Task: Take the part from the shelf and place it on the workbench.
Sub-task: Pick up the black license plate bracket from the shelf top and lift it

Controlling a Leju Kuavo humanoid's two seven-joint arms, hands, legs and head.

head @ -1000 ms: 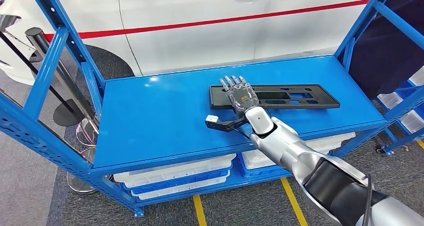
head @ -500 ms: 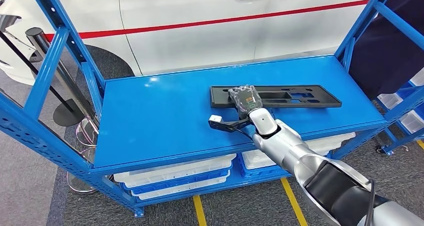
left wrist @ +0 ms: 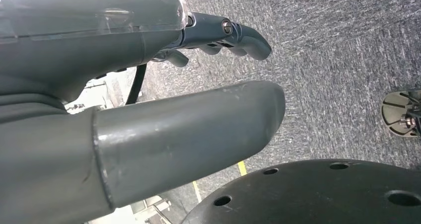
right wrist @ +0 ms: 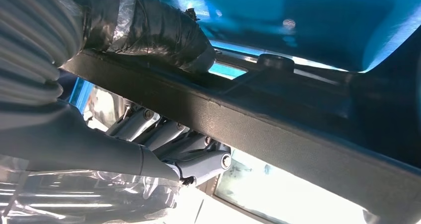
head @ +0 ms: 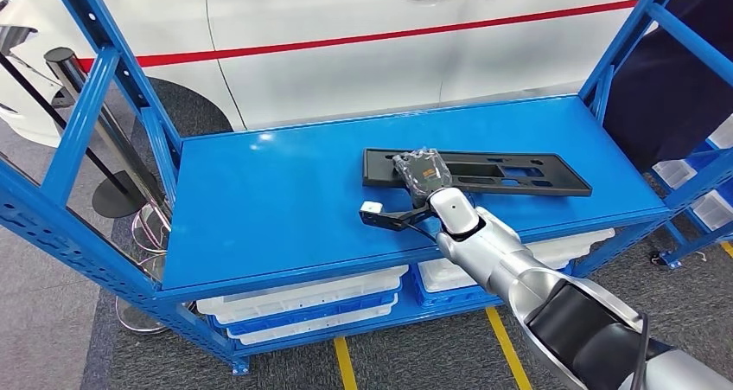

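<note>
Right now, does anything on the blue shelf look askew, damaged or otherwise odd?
Nothing looks damaged or spilled. The long black plastic panel with cut-outs lies slightly slanted on the blue metal shelf, its right end nearer the front edge. The right hand grips its left part; the right wrist view shows fingers curled around the panel's edge.

Right arm: silver, rounded segments, glossy, with a black band at the elbow end and a thin black cable along the lower black section. White-silver ball-like wrist housing. Right hand: dark grey, clear plastic film over the back, small orange marking under the film. A black bracket with a small white block juts from the wrist.

Right wrist view: grey ribbed cover, black tape wrap, silver screws at the finger pivots.

Left hand: thick smooth grey thumb, darker fingers with silver screws, black cable, film-covered shell.
</note>
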